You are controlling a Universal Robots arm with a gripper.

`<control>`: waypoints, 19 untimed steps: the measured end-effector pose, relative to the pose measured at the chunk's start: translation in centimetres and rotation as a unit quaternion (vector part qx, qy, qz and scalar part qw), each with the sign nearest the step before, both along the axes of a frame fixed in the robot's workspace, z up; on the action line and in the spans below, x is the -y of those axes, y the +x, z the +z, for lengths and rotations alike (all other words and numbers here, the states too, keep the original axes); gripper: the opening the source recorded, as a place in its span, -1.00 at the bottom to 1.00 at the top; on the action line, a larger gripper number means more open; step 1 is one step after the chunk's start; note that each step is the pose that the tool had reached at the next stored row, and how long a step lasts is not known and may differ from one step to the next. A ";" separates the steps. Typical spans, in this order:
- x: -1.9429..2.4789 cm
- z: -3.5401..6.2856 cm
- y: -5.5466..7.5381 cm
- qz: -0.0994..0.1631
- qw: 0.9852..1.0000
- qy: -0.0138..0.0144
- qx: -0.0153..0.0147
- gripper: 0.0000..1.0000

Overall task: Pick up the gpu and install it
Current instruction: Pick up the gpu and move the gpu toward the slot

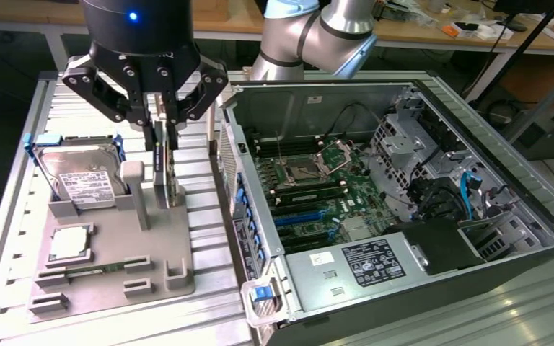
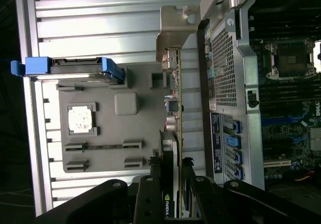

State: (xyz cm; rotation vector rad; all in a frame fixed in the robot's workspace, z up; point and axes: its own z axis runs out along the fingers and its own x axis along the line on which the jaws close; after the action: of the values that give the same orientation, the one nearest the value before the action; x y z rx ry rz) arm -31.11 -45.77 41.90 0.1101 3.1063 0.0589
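The gpu (image 1: 168,169) stands on edge over the grey fixture plate (image 1: 113,285), to the exterior view's left of the open computer case (image 1: 287,281). It is a thin green board with a black cooler and a silver bracket (image 2: 175,28) at one end. My gripper (image 1: 164,133) comes down on it from above, fingers pressed to both faces, shut on the card. In the wrist view the gpu (image 2: 174,108) runs edge-on out from between my gripper (image 2: 174,186) fingers. Whether the card's lower edge has left its holder slot cannot be told.
A silver hard drive (image 1: 84,180) in a blue frame (image 2: 67,67) and a small square CPU chip (image 1: 70,244) also sit on the plate (image 2: 110,133). The motherboard (image 1: 316,187) lies exposed inside the case, blue expansion slots (image 1: 301,216) near its lower part. The case wall (image 2: 225,58) is close beside the card.
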 end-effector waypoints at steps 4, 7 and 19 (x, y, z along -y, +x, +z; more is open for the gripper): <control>0.00 0.20 0.0 0.000 1.000 0.000 0.000 -0.47; 0.00 0.37 0.0 0.000 1.000 0.000 0.000 -0.47; 0.00 0.87 0.0 0.000 1.000 0.000 0.000 -0.47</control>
State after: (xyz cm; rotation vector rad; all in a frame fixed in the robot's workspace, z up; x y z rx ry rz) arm -31.11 -45.77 42.76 0.1100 3.1063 0.0576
